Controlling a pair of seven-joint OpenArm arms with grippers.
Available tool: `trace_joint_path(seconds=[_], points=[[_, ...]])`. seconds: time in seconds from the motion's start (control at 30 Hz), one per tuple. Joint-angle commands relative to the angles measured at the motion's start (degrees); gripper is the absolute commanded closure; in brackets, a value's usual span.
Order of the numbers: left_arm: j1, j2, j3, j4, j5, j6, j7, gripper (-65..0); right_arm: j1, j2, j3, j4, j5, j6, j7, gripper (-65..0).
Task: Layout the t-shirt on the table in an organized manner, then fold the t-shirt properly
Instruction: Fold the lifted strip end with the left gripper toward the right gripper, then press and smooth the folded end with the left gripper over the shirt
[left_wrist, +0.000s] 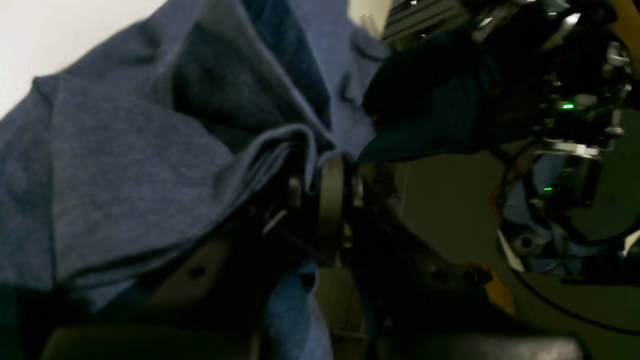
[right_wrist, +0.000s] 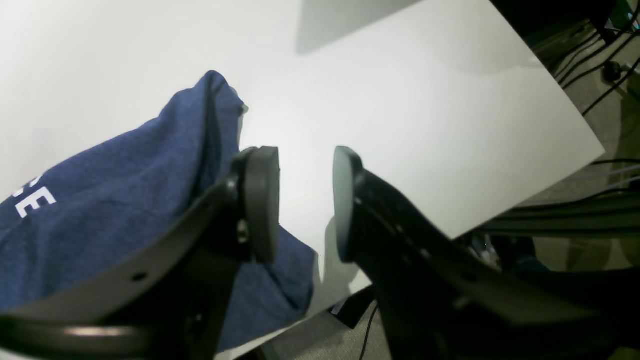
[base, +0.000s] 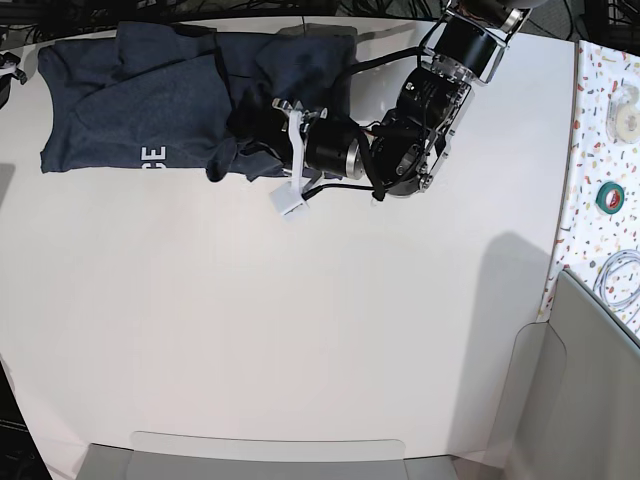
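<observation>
The dark navy t-shirt (base: 150, 90) lies bunched at the far left of the white table (base: 300, 330), with white lettering (base: 153, 154) on its near edge. My left gripper (base: 245, 140) reaches into the shirt's rumpled right part. In the left wrist view this gripper (left_wrist: 325, 175) is shut on a fold of the t-shirt (left_wrist: 125, 175). In the right wrist view my right gripper (right_wrist: 305, 200) is open with nothing between its pads, above the table's (right_wrist: 425, 125) edge. The t-shirt (right_wrist: 110, 200) lies just left of its left finger (right_wrist: 260, 200).
A speckled surface (base: 600, 120) borders the table on the right, holding a green tape roll (base: 612, 195), a white roll (base: 627, 120) and a coiled cable (base: 620, 280). A grey panel (base: 580, 400) stands at the bottom right. Cables (right_wrist: 600, 75) lie on the floor beyond the table edge.
</observation>
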Motion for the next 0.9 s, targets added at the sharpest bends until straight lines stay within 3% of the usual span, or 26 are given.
trace_joint_path(seconds=[0.0, 0.5, 0.73, 0.87], points=[[-0.9, 0.2, -0.3, 1.0, -1.6, -0.2, -0.5, -3.6, -0.3, 1.0, 0.2, 1.0, 0.9, 0.2, 1.3, -18.3], [-0.9, 0.2, -0.6, 1.0, -1.6, -0.2, -0.5, -23.5, 0.0, 1.0, 0.2, 1.0, 0.9, 0.2, 1.3, -18.4], [-0.8, 0.1, -2.0, 1.3, -2.0, -0.2, -0.5, -23.1, 0.1, 1.0, 0.2, 0.9, 0.9, 0.2, 1.3, -18.4], [-0.3, -0.1, -8.9, 1.3, -2.1, -0.2, 0.3, -14.2, 0.1, 1.0, 0.2, 0.9, 0.9, 0.2, 1.3, -18.4]])
